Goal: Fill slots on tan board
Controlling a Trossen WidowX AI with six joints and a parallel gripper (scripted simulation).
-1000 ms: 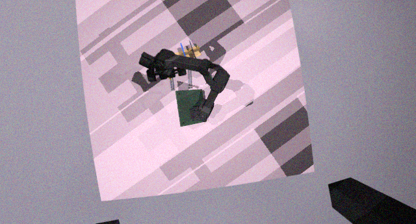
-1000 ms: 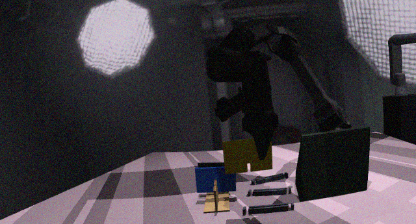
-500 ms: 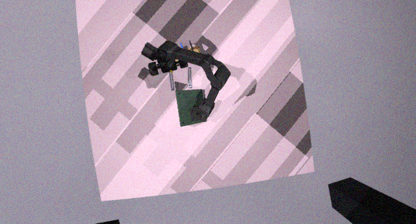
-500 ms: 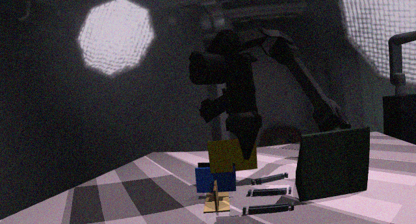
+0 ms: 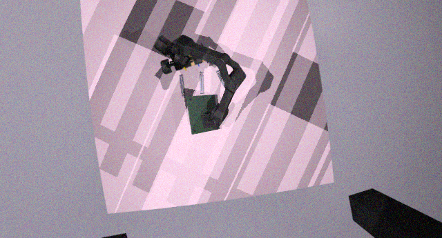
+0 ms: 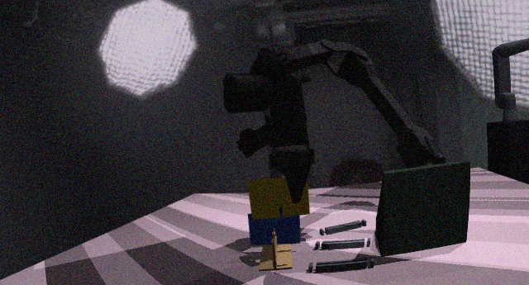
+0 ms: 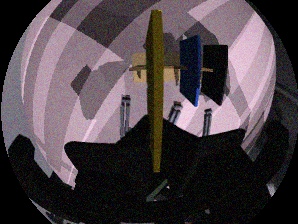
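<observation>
We have the yellow board (image 5: 185, 68) (image 6: 266, 196) (image 7: 156, 90) grasped upright in the pincer (image 5: 179, 63) (image 6: 297, 199) (image 7: 150, 119), over the tan board (image 5: 192, 63) (image 6: 274, 252) (image 7: 135, 68), beside the standing blue board (image 5: 198, 65) (image 6: 269, 231) (image 7: 190, 70) and black board (image 7: 215, 75). Three holders (image 5: 202, 83) (image 6: 344, 244) (image 7: 125, 115) lie between these and our dark green block (image 5: 200, 110) (image 6: 426, 208), all inside the edges of the table (image 5: 166, 183) (image 6: 165, 244) (image 7: 100, 40). From the top, our arm (image 5: 233, 81) (image 6: 388, 107) hides most of the boards.

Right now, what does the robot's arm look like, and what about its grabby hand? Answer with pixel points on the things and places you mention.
The arm (image 5: 238, 75) (image 6: 384, 101) is all black or very dark, with slim, angular links and chunky joints. Its gripper (image 6: 297, 200) is just as dark, with a finger narrowing to a point. I can't make out markings or cables.
</observation>
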